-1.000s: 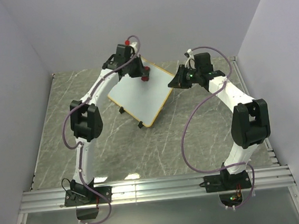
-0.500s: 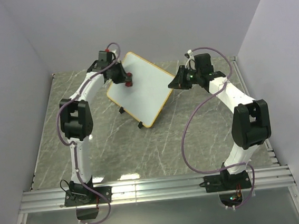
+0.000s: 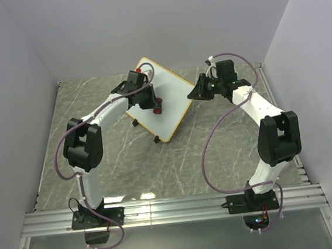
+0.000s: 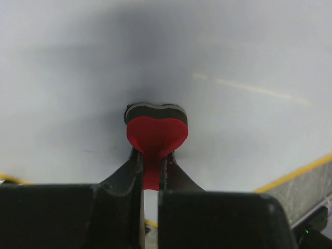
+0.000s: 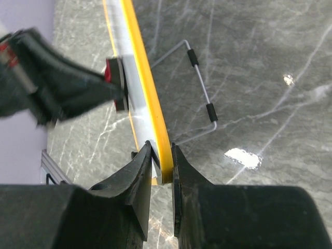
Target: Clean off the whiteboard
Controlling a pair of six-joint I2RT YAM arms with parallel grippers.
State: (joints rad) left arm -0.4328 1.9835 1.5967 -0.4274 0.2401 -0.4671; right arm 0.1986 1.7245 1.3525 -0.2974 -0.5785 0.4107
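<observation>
A flat white rounded-corner whiteboard with a thin yellow-orange rim sits towards the back of the grey marbled desk, between the two arms and turned diagonally, with one corner pointing at the back wall and another at the arm bases. Two small black feet show along its near-left edge. The left fingers are clenched on the thin stem of a small red heart-shaped eraser with a dark felt layer. The felt face lies against the white surface, near the left-hand side of the board's middle. In the left wrist view the white surface around the eraser looks blank, apart from soft shadow and a faint glare streak. The right fingers are pinched on the board's yellow rim at its right-hand corner, one finger on each face. In the right wrist view a thin wire stand with black sleeves sticks out from the board's back over the desk.
</observation>
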